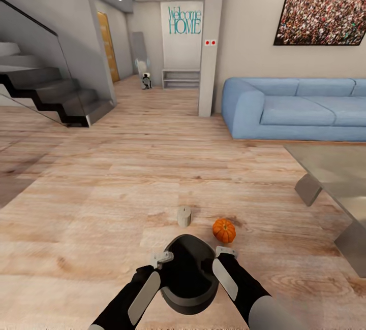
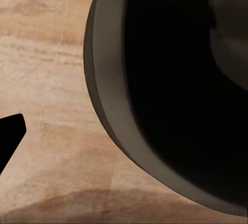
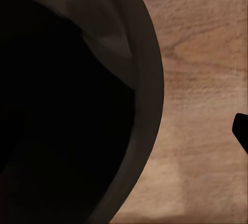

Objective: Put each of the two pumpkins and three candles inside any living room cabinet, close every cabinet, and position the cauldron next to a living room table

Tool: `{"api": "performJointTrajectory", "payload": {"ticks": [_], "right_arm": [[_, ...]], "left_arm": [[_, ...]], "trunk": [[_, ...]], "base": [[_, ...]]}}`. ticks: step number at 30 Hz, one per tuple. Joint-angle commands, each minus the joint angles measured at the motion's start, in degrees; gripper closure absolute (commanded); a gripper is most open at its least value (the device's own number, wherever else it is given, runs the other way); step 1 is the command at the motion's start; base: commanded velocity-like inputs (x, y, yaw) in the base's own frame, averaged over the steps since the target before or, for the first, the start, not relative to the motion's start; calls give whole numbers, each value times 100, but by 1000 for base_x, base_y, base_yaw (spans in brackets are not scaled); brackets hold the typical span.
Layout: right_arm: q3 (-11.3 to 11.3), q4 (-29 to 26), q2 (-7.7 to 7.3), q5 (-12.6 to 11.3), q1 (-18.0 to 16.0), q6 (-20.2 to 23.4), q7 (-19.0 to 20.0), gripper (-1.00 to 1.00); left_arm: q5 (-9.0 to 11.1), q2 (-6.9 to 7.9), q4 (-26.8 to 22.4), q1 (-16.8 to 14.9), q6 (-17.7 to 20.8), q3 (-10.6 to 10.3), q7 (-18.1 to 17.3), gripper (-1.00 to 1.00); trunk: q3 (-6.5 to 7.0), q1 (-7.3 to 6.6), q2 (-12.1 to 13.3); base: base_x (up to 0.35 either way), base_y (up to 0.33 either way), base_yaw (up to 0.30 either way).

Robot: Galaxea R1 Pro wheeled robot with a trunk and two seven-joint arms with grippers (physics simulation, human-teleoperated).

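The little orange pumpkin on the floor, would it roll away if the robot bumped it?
Probably a bit. The pumpkin is round and sits loose on smooth wood floor, so a nudge could send it rolling. Its ribs and slightly flattened shape might make it wobble and stop soon. It looks firm, not squishy.

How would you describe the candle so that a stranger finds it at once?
Start at the blue sofa and come forward over the wooden floor toward the dark cauldron. Just beyond it stand two small things: the candle is the pale stubby cylinder, left of the orange ribbed pumpkin.
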Motion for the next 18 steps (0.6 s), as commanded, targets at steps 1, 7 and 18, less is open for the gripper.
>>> {"api": "performJointTrajectory", "payload": {"ticks": [1,7,18], "right_arm": [[0,0,0,1,0,-1,0,-100],[0,0,0,1,0,-8,0,-100],[0,0,0,1,0,-10,0,-100]], "left_arm": [[0,0,3,0,0,0,0,-100],[0,0,0,1,0,0,0,-100],[0,0,0,1,0,0,0,-100]], "trunk": [[-23,2,-2],[-156,18,-10],[-399,46,-24]], "base": [[0,0,0],[0,0,0],[0,0,0]]}}
